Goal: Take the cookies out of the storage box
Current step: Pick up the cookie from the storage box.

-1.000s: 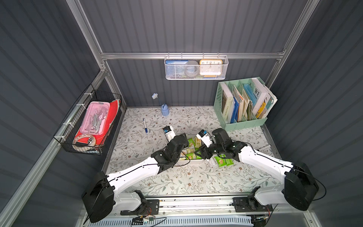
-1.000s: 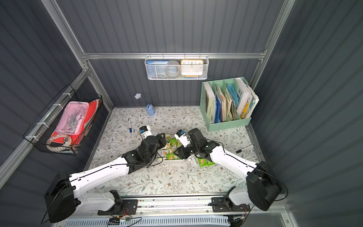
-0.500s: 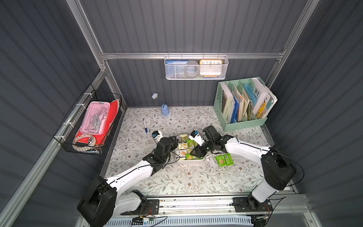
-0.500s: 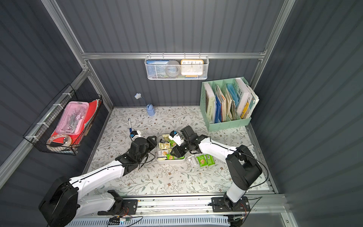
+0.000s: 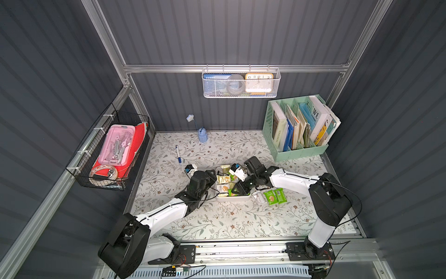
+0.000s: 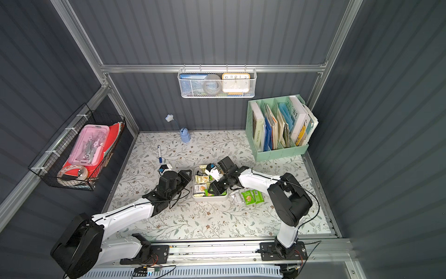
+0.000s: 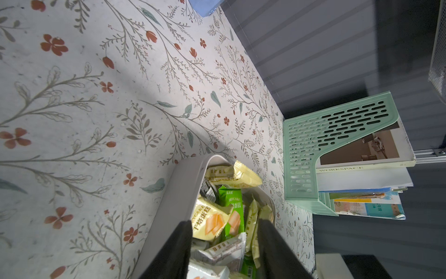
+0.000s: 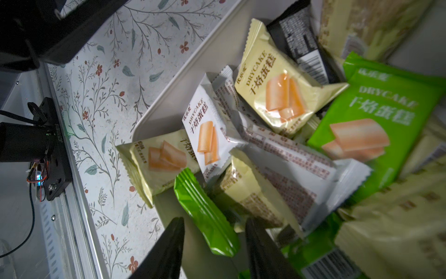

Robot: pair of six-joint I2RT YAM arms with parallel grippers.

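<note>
**newbie_here:** So where are the cookies (image 8: 277, 96) right now?

**benchwatcher:** Mostly heaped in the storage box (image 5: 233, 199), dead centre of the desk (image 5: 217, 222). Three loose packets (image 5: 272, 196) lie on the desk at the box's 3 o'clock, just beside it.

**newbie_here:** And the right pincer (image 8: 214, 219)?

**benchwatcher:** It's down in the box's 6 o'clock end, released, straddling a green packet (image 8: 205, 212) that's tipped on its edge. I see gaps both sides, so no pinch yet. My guess is it chose that one because the raised edge is easy to nip.

**newbie_here:** Left one?

**benchwatcher:** The left pincer (image 7: 223, 222) is at the box's 9 o'clock wall, also released and empty, with one prong over the wall and one over the pile. Probably it's there to stop the box sliding.
</note>
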